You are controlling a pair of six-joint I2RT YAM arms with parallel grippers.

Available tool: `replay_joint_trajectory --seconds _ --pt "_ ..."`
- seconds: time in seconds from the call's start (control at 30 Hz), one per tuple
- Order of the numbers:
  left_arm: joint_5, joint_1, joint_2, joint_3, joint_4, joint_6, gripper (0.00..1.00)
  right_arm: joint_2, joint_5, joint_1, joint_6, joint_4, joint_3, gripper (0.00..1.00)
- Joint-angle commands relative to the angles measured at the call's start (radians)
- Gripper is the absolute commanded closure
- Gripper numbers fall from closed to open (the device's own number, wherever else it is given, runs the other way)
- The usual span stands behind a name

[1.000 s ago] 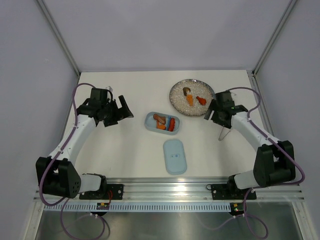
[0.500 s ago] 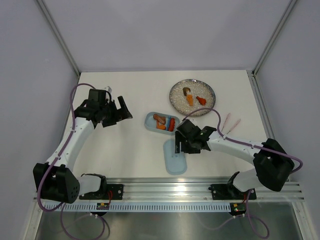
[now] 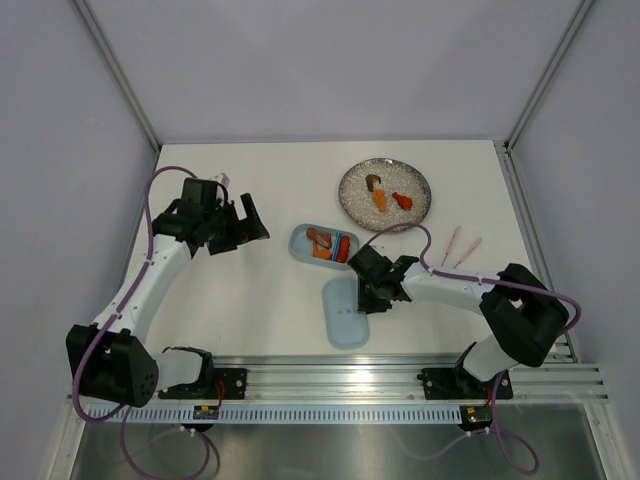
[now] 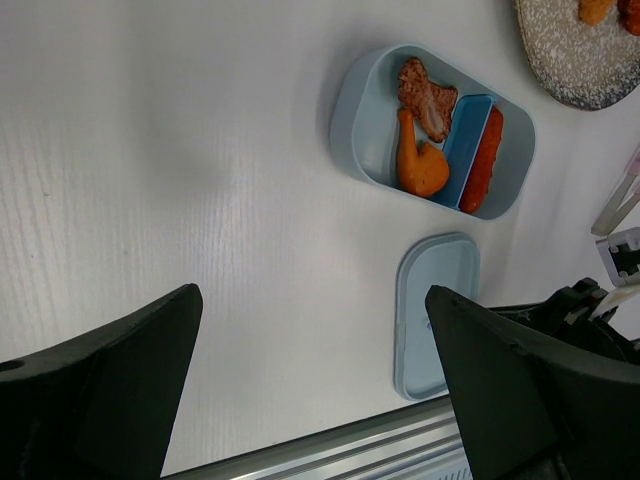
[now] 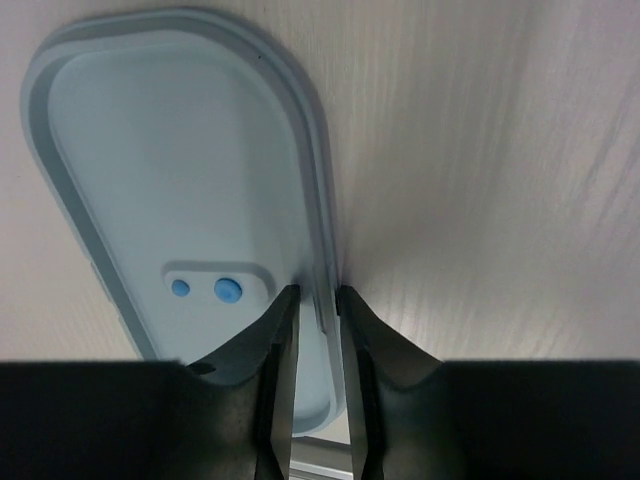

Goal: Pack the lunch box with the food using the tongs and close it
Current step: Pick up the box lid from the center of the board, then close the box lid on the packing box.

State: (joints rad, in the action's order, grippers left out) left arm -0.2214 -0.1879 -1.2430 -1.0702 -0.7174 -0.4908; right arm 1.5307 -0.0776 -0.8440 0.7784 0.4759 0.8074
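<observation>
The right gripper (image 5: pixel 316 312) is pinching the long rim of the lid (image 5: pixel 170 170), which is lying flat on the table (image 3: pixel 250 300) just in front of the lunch box (image 3: pixel 304 243). The left gripper (image 3: pixel 245 225) is hovering wide open and empty, left of the box. The tongs (image 3: pixel 460 245) are lying beside the plate (image 3: pixel 358 205).

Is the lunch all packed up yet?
Partly. Three food pieces already sit in the lunch box, and the tongs lie on the table. Right now the right gripper pinches the rim of the lid, which lies flat. Left to do: put the lid on the open box. Three other pieces sit on the plate.
</observation>
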Motion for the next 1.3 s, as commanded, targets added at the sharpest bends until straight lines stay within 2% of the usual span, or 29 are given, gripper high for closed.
replay_joint_trajectory --seconds 0.0,0.07,0.1,0.17,0.2,0.43,0.63,0.77,0.87,0.97,1.07,1.13,1.27 --pt "0.017 -0.018 -0.001 -0.02 0.026 -0.008 0.01 0.028 -0.011 -0.004 0.013 -0.046 -0.007 0.72" --pt "0.017 -0.027 -0.004 -0.02 0.026 -0.012 0.01 0.028 -0.014 -0.006 0.013 -0.043 -0.011 0.76" --pt "0.017 -0.03 -0.004 -0.019 0.024 -0.014 0.01 0.023 -0.017 -0.004 0.01 -0.042 -0.013 0.84" --pt "0.008 -0.047 -0.004 -0.013 0.029 -0.022 0.01 -0.003 -0.016 -0.004 0.004 -0.027 -0.011 0.92" --pt "0.005 -0.056 -0.003 -0.002 0.033 -0.025 0.01 -0.015 -0.016 -0.004 -0.004 -0.02 -0.01 1.0" --pt "-0.05 -0.18 0.05 0.156 0.091 -0.06 0.02 -0.217 -0.005 -0.004 -0.013 0.038 -0.014 1.0" --pt "-0.263 -0.241 0.129 0.334 0.281 -0.139 0.05 -0.346 0.007 -0.004 -0.005 0.066 -0.017 1.0" --pt "-0.384 -0.292 0.154 0.406 0.467 -0.218 0.06 -0.353 0.022 -0.004 -0.008 0.052 0.012 1.0" --pt "-0.427 -0.314 0.152 0.424 0.519 -0.247 0.1 -0.34 0.033 -0.006 -0.01 0.035 0.026 1.0" --pt "-0.443 -0.334 0.163 0.447 0.607 -0.27 0.13 -0.33 0.041 -0.004 -0.011 0.024 0.033 1.0" --pt "-0.435 -0.358 0.143 0.449 0.621 -0.269 0.16 -0.33 0.052 -0.004 -0.01 0.013 0.038 1.0" --pt "-0.435 -0.369 0.119 0.449 0.631 -0.272 0.22 -0.33 0.055 -0.004 -0.013 0.013 0.044 1.0" --pt "-0.427 -0.39 0.079 0.464 0.713 -0.308 0.25 -0.33 0.058 -0.006 -0.018 0.015 0.055 1.0"
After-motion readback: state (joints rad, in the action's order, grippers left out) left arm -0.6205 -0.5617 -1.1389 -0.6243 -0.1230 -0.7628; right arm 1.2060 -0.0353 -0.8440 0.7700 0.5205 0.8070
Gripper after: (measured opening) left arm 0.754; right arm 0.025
